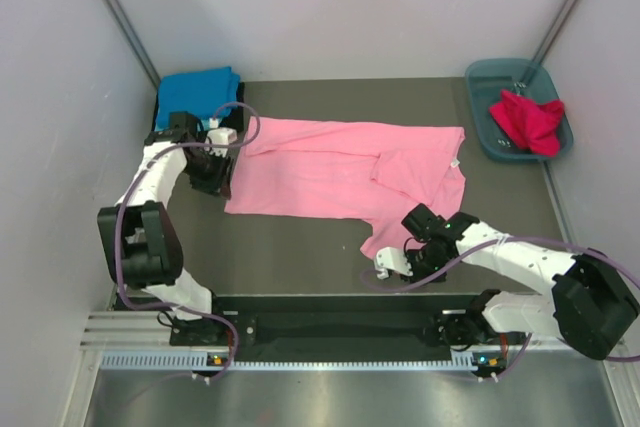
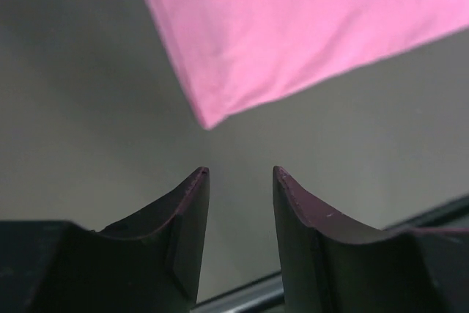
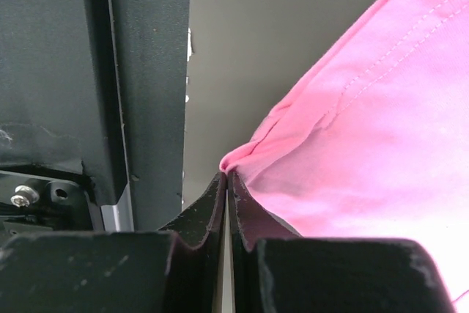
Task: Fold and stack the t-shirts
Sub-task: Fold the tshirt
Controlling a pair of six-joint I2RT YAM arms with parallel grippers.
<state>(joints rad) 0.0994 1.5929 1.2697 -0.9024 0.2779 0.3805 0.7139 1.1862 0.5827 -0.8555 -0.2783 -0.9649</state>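
Pink t-shirt (image 1: 330,172) lies spread across the middle of the desk (image 1: 290,242), and my right end effector (image 3: 228,181) is clamped on its near hem.

My left end effector (image 2: 240,175) hangs with its fingers parted and nothing between them, just short of the shirt's near left corner. A folded blue t-shirt (image 1: 197,92) sits at the far left corner. A crimson t-shirt (image 1: 528,119) lies bunched in the tub (image 1: 482,87) at the far right.
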